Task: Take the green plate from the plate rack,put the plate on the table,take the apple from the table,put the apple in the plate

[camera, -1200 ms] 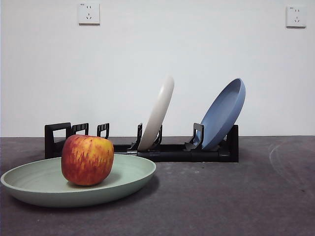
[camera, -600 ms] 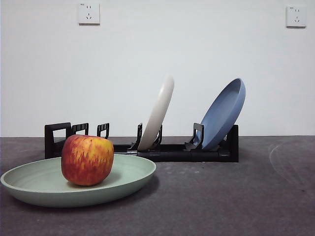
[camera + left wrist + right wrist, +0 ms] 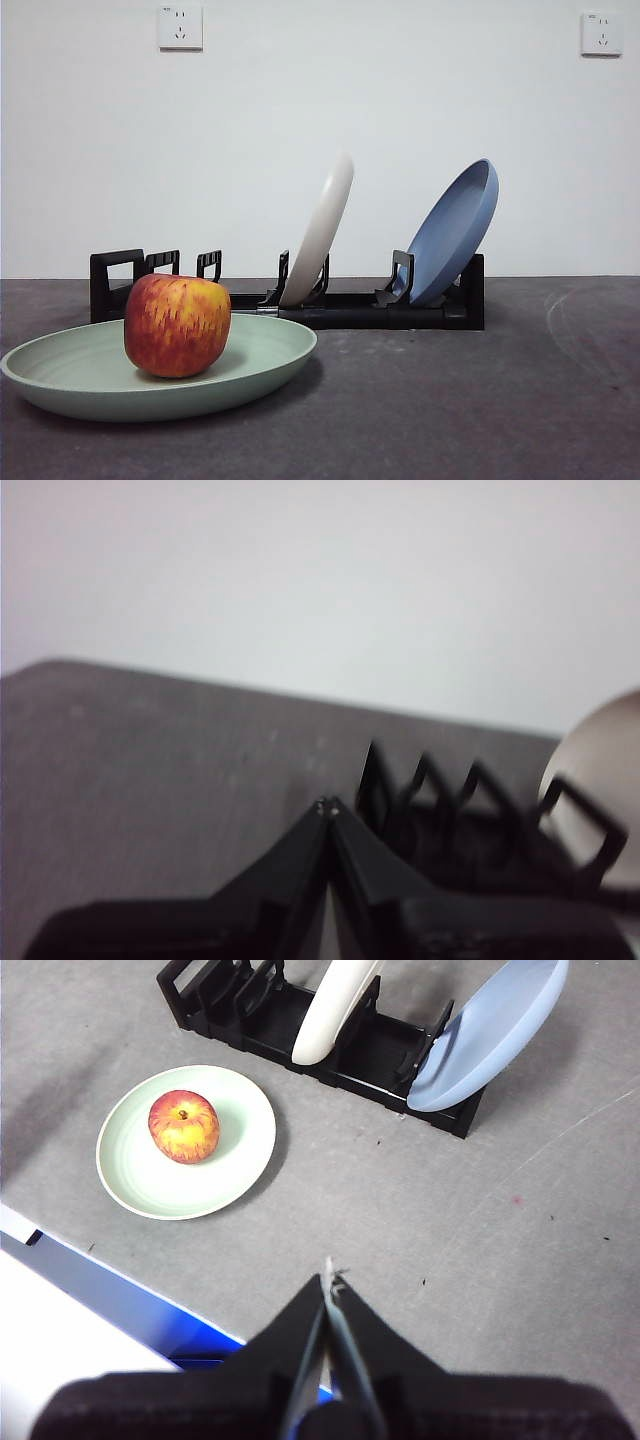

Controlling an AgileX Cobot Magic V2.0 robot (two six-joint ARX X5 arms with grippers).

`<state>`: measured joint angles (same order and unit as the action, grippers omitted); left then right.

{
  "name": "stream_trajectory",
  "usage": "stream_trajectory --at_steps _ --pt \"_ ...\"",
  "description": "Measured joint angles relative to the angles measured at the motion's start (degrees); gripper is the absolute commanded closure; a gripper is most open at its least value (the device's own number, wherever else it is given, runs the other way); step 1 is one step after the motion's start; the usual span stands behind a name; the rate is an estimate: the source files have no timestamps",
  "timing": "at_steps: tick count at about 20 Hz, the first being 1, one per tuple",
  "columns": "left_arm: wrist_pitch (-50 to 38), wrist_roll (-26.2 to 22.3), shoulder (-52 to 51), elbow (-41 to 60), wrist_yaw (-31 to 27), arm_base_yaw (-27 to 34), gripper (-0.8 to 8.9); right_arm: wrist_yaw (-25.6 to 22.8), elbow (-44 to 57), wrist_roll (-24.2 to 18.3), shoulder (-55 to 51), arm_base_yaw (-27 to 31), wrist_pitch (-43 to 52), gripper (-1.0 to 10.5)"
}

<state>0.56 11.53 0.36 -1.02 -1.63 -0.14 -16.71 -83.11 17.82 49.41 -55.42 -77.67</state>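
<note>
Resting in the green plate (image 3: 250, 365): apple (image 3: 177, 325), placed as asked. Plate lies before the plate rack (image 3: 350, 305). Left gripper (image 3: 328, 808) and right gripper (image 3: 328, 1278): closed, empty, clear.

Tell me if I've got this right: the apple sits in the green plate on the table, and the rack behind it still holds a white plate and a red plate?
Nearly. The apple does sit in the green plate, but the rack holds a white plate and a blue plate, not a red one. The front view shows this.
</note>
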Motion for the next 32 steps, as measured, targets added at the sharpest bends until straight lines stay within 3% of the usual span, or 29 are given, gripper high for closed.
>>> stream_trajectory --at_steps 3,9,32 --pt "9.9 -1.9 0.0 0.0 0.2 0.0 8.17 0.0 0.0 0.0 0.0 0.0 0.0 9.5" --pt "9.6 -5.5 0.0 0.0 1.4 0.0 8.17 -0.2 0.0 0.0 0.0 0.0 0.0 9.5" --pt "9.7 -5.6 1.0 0.0 1.4 0.0 8.17 -1.8 0.0 -0.7 0.0 0.0 0.0 9.5"
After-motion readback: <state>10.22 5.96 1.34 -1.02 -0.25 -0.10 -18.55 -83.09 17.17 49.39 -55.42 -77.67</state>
